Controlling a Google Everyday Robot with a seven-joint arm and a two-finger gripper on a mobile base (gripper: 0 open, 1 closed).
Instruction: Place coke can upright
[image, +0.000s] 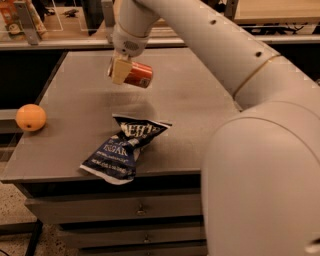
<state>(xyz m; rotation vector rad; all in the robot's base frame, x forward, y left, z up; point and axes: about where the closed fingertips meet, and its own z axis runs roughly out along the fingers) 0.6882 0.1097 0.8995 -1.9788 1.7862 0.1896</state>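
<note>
The coke can (139, 75) is a red-orange can held on its side, tilted, above the grey table top (185, 100) at mid-back. My gripper (120, 71) is at the end of the white arm that comes in from the right and is shut on the can's left end. The cream finger (119, 71) covers part of the can. The can hangs clear of the surface, with a faint shadow below it.
A dark blue chip bag (125, 147) lies near the table's front edge. A round orange fruit (31, 117) sits at the left edge. My large white arm fills the right side. Drawers are below the table top; shelves stand behind.
</note>
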